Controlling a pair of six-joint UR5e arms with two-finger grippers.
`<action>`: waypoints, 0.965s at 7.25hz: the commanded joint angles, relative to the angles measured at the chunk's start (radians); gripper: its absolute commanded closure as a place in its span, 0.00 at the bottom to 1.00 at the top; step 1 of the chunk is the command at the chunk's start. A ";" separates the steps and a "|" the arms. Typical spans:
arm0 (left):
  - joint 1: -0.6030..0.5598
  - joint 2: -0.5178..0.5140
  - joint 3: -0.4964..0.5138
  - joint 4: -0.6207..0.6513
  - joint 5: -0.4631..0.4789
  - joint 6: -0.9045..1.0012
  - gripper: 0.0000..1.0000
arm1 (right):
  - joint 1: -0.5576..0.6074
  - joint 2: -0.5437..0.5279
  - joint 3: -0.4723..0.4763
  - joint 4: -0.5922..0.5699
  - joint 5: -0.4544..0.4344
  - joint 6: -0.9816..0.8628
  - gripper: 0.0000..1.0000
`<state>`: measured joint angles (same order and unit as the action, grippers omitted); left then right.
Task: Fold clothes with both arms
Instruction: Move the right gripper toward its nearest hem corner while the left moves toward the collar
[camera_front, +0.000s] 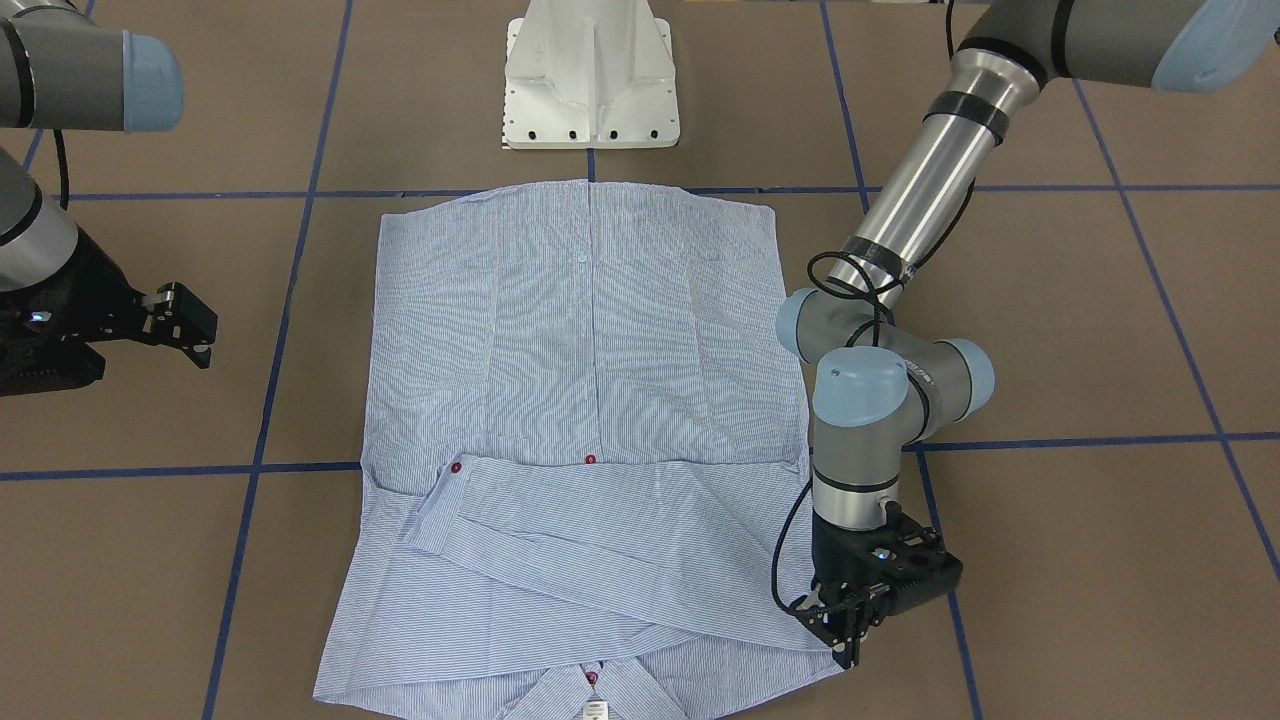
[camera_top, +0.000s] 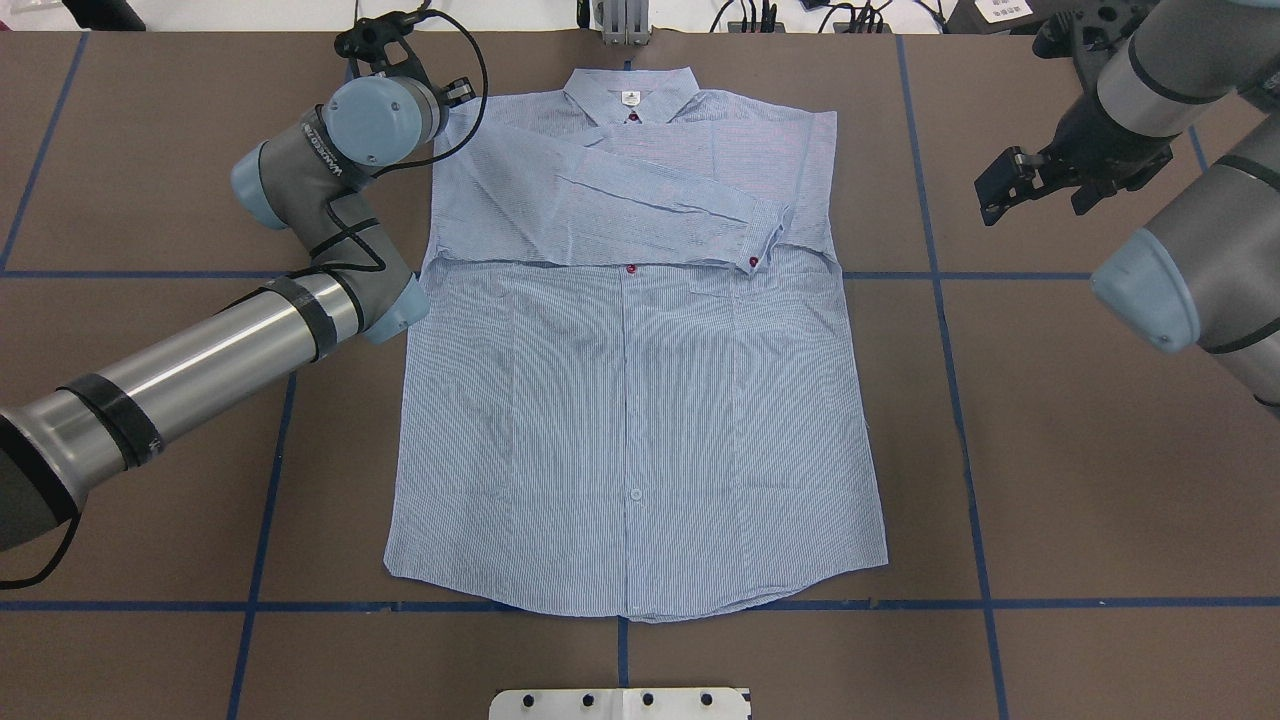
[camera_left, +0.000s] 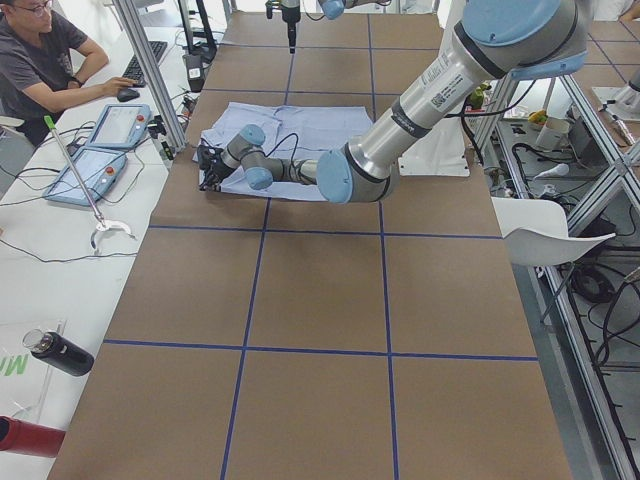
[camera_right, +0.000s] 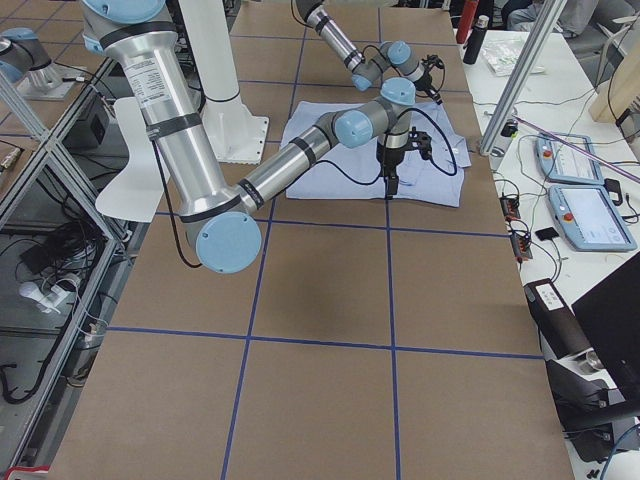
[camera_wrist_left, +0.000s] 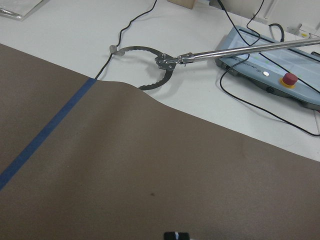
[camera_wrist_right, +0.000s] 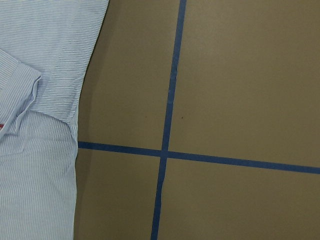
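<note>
1. Closest to the robot is the hem (camera_top: 630, 600) of the shirt (camera_top: 640, 420). It lies flat on the brown table (camera_top: 1080, 450), just past the white base (camera_top: 620, 703). It is best left alone for now.
2. The shirt sits in the middle of the table, buttons up, and its body looks smooth.
3. Farther away, both sleeves (camera_top: 650, 195) are folded across the chest. They could slip, so any lift should be slow.
4. The right gripper (camera_front: 195, 330) hangs in the air off to the right, well apart from the shirt. Its fingers look spread and hold nothing. I think it should go to the far right shoulder corner.
5. The left gripper (camera_front: 843, 630) points down at the far left shoulder corner, right at the cloth's edge. I cannot tell if it is pinching the cloth.
6. Farthest is the collar (camera_top: 630, 95). I think both grippers should pinch their corners together, lift evenly, and bring the far end toward the hem.
</note>
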<state>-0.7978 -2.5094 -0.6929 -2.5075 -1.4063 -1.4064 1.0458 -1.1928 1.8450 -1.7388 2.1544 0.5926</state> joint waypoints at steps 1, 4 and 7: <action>-0.033 0.003 -0.086 0.024 -0.022 0.038 0.01 | 0.000 -0.002 0.005 0.002 0.012 0.001 0.00; -0.089 0.122 -0.337 0.125 -0.298 0.057 0.01 | -0.022 -0.071 0.055 0.121 0.064 0.102 0.00; -0.095 0.388 -0.734 0.257 -0.511 0.104 0.01 | -0.179 -0.229 0.095 0.491 0.045 0.414 0.00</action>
<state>-0.8915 -2.2549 -1.2524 -2.2725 -1.8437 -1.3299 0.9300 -1.3670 1.9335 -1.3851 2.2068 0.8896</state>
